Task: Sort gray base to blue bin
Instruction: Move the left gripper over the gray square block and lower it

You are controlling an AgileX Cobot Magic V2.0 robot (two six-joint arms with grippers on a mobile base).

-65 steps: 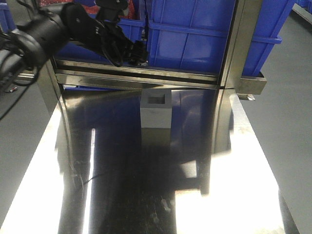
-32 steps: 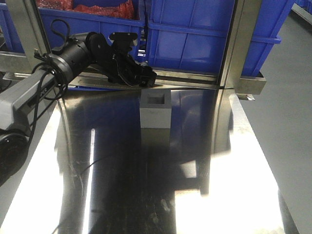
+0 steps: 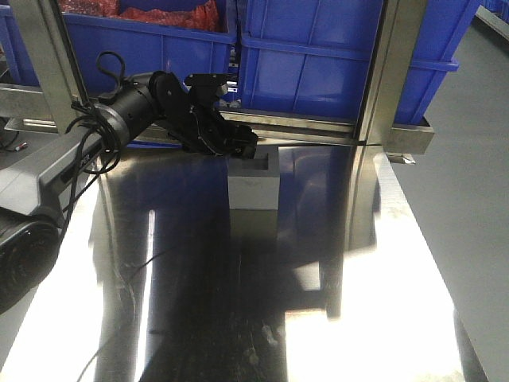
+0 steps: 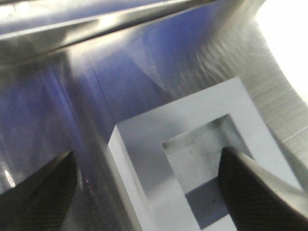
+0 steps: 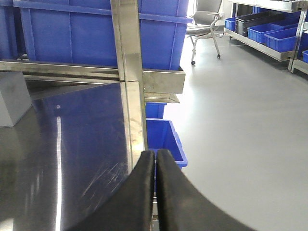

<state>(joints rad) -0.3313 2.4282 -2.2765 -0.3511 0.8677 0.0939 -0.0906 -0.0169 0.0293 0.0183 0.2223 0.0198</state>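
With L gripper [image 3: 241,145] fingers [image 4: 43,192] spread astride gray base [image 3: 254,187] recess wall, lower sq., centre wall, then clamp before lifting toward blue bin [image 3: 334,64].

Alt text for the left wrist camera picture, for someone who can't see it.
The gray base sits on a shiny steel table, square recess facing up. The open left gripper straddles one wall: one dark fingertip beside the block, one over the recess.
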